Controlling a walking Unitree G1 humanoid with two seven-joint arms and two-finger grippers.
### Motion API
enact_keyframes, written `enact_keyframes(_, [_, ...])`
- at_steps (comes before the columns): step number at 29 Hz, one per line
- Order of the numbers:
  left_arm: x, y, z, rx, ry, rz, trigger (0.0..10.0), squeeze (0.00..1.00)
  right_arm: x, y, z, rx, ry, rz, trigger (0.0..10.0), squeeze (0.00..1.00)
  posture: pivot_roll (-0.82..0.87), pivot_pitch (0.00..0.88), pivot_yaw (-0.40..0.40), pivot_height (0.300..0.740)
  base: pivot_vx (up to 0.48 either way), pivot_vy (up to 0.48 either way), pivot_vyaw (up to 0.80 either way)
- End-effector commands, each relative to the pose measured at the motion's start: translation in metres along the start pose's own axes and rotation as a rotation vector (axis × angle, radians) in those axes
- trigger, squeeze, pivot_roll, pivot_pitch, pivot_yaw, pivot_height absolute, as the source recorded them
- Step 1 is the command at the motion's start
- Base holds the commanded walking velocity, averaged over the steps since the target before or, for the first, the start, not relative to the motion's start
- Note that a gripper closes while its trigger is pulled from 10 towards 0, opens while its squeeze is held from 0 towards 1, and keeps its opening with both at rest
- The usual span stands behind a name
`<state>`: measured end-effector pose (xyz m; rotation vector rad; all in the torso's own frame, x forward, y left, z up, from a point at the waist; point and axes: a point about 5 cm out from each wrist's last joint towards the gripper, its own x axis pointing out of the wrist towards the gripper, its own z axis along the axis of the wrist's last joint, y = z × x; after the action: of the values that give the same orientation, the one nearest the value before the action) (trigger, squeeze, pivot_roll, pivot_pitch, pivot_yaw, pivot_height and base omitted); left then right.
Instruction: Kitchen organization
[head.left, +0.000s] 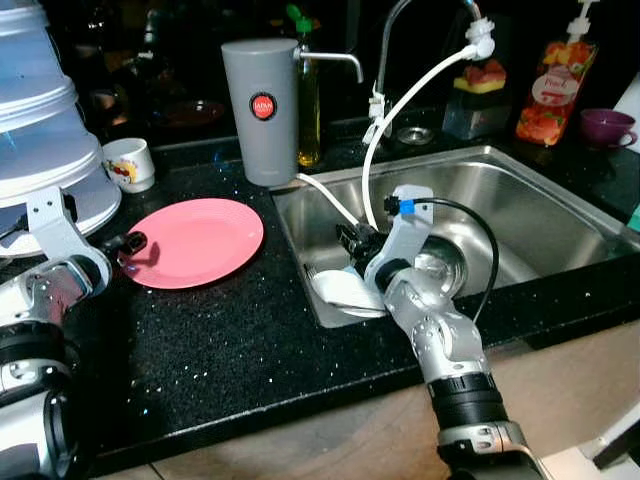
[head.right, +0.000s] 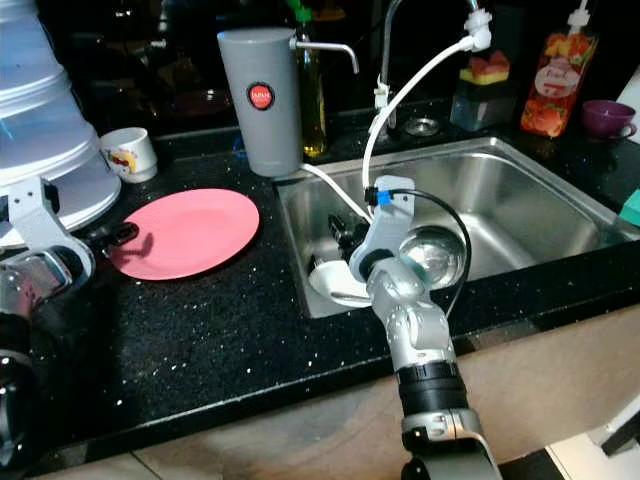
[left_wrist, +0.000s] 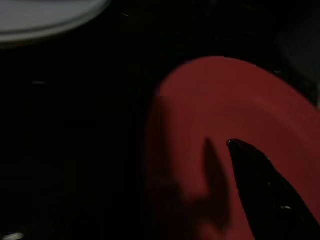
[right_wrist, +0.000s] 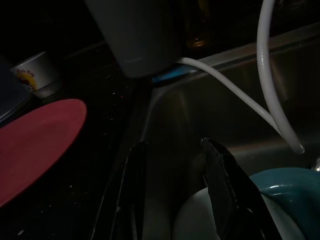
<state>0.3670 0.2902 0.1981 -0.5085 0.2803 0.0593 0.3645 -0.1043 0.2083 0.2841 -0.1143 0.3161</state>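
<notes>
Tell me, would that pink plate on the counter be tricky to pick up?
Probably. The pink plate lies flat on the black counter, so a pincer would likely struggle to get under its low rim. Its smooth, glossy face looks slippery. It seems stiff and may chip if dropped. The left pincer sits at its edge.

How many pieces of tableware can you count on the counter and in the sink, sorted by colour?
Pink: 1, the plate on the counter
Purple: 1, the cup behind the sink
White with a print: 1, the mug on the counter
White: 1, the dish in the sink
Teal: 1, the bowl in the sink
Silver: 1, the metal bowl in the sink
Total: 6
</notes>
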Motion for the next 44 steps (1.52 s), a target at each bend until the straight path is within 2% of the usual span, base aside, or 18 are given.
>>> enact_keyframes(1, [0.005,-0.004,-0.018,-0.049,0.082,-0.024,10.0,0.0,0.001,0.002,0.005,0.01,-0.008,0.01,10.0,0.0,0.05,0.042,0.09,0.74,0.0,0.0,0.0])
enact_keyframes(4, [0.007,-0.009,-0.019,-0.073,0.089,-0.045,10.0,0.0,0.001,0.002,0.006,0.014,-0.009,0.008,10.0,0.0,0.05,0.042,0.09,0.74,0.0,0.0,0.0])
enact_keyframes(5, [0.008,-0.011,-0.019,-0.095,0.091,-0.057,6.6,0.0,0.001,0.001,0.006,0.017,-0.009,0.007,10.0,0.0,0.05,0.042,0.09,0.74,0.0,0.0,0.0])
enact_keyframes(6, [0.008,-0.013,-0.019,-0.109,0.093,-0.064,6.6,0.0,0.001,0.001,0.006,0.019,-0.009,0.006,10.0,0.0,0.05,0.042,0.09,0.74,0.0,0.0,0.0])
enact_keyframes(7, [0.009,-0.014,-0.019,-0.119,0.094,-0.069,3.2,0.0,0.001,0.001,0.006,0.02,-0.009,0.006,10.0,0.0,0.05,0.042,0.09,0.74,0.0,0.0,0.0])
enact_keyframes(8, [0.009,-0.015,-0.02,-0.12,0.095,-0.071,1.9,0.0,0.001,0.001,0.006,0.02,-0.009,0.006,10.0,0.0,0.05,0.039,0.089,0.74,0.0,0.0,0.0])
enact_keyframes(9, [0.009,-0.015,-0.021,-0.11,0.098,-0.072,0.0,0.0,0.001,0.001,0.006,0.021,-0.008,0.006,10.0,0.0,0.05,0.039,0.089,0.74,0.0,0.0,0.0])
enact_keyframes(23, [0.009,-0.012,-0.022,-0.165,0.062,-0.051,0.0,0.0,0.001,0.003,0.006,0.037,-0.006,0.011,10.0,0.0,0.05,0.03,0.084,0.74,0.0,0.0,0.0])
enact_keyframes(28, [0.009,-0.013,-0.016,-0.143,0.005,-0.061,0.0,0.0,0.001,0.003,0.007,0.043,-0.007,0.01,10.0,0.0,0.05,0.037,0.083,0.74,0.0,0.0,0.0])
enact_keyframes(30, [0.007,-0.018,-0.007,-0.071,-0.087,-0.109,0.0,0.0,0.001,0.002,0.007,0.045,-0.009,0.009,10.0,0.0,0.05,0.039,0.083,0.74,0.0,0.0,0.0])
enact_keyframes(32, [0.003,-0.026,0.005,-0.073,-0.189,-0.182,0.0,0.0,0.001,0.002,0.008,0.048,-0.014,0.006,10.0,0.0,0.05,0.04,0.083,0.74,0.0,0.0,0.0])
enact_keyframes(34, [-0.008,-0.044,0.021,-0.09,-0.328,-0.385,0.0,0.0,0.001,0.001,0.011,0.057,-0.026,-0.001,10.0,0.0,0.05,0.042,0.084,0.74,0.0,0.0,0.0])
enact_keyframes(36, [-0.012,-0.05,0.025,-0.094,-0.357,-0.447,0.0,0.0,0.002,0.001,0.012,0.059,-0.031,-0.004,10.0,0.0,0.05,0.042,0.084,0.74,0.0,0.0,0.0])
enact_keyframes(39, [-0.031,-0.075,0.028,-0.105,-0.391,-0.718,0.0,0.0,0.003,0.001,0.02,0.127,-0.076,-0.008,10.0,0.0,0.05,0.043,0.082,0.74,0.0,0.0,0.0])
enact_keyframes(41, [-0.032,-0.077,0.027,-0.11,-0.394,-0.747,0.0,0.0,0.003,0.002,0.022,0.157,-0.089,-0.003,10.0,0.0,0.05,0.043,0.082,0.74,0.0,0.0,0.0])
enact_keyframes(42, [-0.034,-0.078,0.027,-0.117,-0.399,-0.764,0.0,0.0,0.003,0.004,0.025,0.206,-0.112,0.011,10.0,0.0,0.05,0.043,0.082,0.74,0.0,0.0,0.0])
enact_keyframes(43, [-0.034,-0.079,0.025,-0.119,-0.406,-0.777,0.0,0.0,0.003,0.007,0.031,0.335,-0.151,0.04,10.0,0.0,0.05,0.045,0.079,0.74,0.0,0.0,0.0])
enact_keyframes(44, [-0.035,-0.08,0.024,-0.118,-0.41,-0.783,0.0,0.0,0.001,0.009,0.037,0.447,-0.186,0.079,10.0,0.2,0.05,0.045,0.079,0.74,0.0,0.0,0.0])
